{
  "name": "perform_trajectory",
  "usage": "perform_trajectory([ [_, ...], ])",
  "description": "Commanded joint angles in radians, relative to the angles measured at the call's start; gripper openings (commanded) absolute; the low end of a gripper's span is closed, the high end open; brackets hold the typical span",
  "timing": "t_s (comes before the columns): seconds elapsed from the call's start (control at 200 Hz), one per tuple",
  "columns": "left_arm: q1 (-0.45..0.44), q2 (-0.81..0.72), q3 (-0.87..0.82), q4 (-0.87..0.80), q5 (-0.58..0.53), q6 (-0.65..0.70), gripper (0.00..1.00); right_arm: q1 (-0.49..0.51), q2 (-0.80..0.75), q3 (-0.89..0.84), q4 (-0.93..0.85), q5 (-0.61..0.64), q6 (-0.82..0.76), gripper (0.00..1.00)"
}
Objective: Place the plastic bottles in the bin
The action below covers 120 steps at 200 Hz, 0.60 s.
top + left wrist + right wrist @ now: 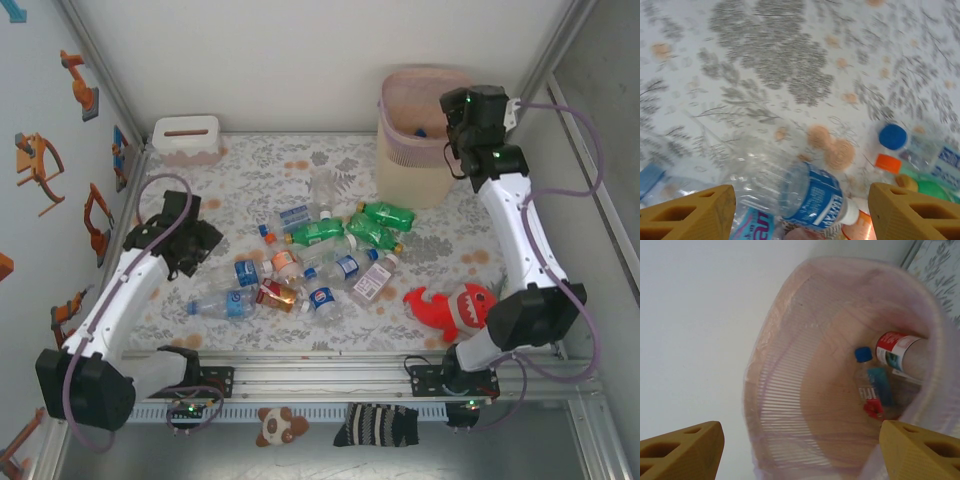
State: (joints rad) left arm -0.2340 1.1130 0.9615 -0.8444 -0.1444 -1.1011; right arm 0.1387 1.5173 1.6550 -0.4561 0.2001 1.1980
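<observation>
My right tool [800,445] hangs spread and empty over the bin [405,170] at the upper right of the overhead frame, and I count two inside, a blue-capped bottle [871,385] and a red-labelled bottle [897,352]. That leaves most of the job, I judge: about twelve plastic bottles [345,265] heaped mid-frame on the desk [250,180], three green bottles [318,232] and the rest clear. My left tool [800,210] is spread above a clear blue-labelled bottle [812,197] at the heap's left side, pinching nothing.

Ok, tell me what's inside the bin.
Two bottles show in the bin: a blue-capped bottle and a red-labelled bottle. Its near wall covers part of the bottom.
</observation>
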Motion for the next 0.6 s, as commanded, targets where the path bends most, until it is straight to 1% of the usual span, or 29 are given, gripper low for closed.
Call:
perform_trajectory([
  [0.0,0.083,-0.063,-0.064,-0.109,0.029,-0.128,0.69,-0.007,-0.080,-0.041,0.009,0.063,-0.106,0.80],
  [0.18,0.228,-0.124,-0.161,-0.157,0.095,-0.174,0.70,-0.007,-0.165,-0.092,-0.003,0.097,-0.157,0.80],
  [0.285,0.304,-0.138,-0.231,-0.123,0.179,-0.178,0.71,-0.007,-0.194,-0.103,-0.001,0.103,-0.172,0.80],
  [0.391,0.361,-0.138,-0.305,-0.064,0.269,-0.191,0.71,-0.007,-0.209,-0.103,0.000,0.098,-0.180,0.80],
  [0.521,0.419,-0.122,-0.365,-0.026,0.319,-0.192,0.72,-0.007,-0.219,-0.100,0.006,0.097,-0.181,0.80],
  [0.596,0.449,-0.109,-0.381,-0.022,0.328,-0.182,0.72,-0.007,-0.220,-0.099,0.008,0.095,-0.181,0.80],
])
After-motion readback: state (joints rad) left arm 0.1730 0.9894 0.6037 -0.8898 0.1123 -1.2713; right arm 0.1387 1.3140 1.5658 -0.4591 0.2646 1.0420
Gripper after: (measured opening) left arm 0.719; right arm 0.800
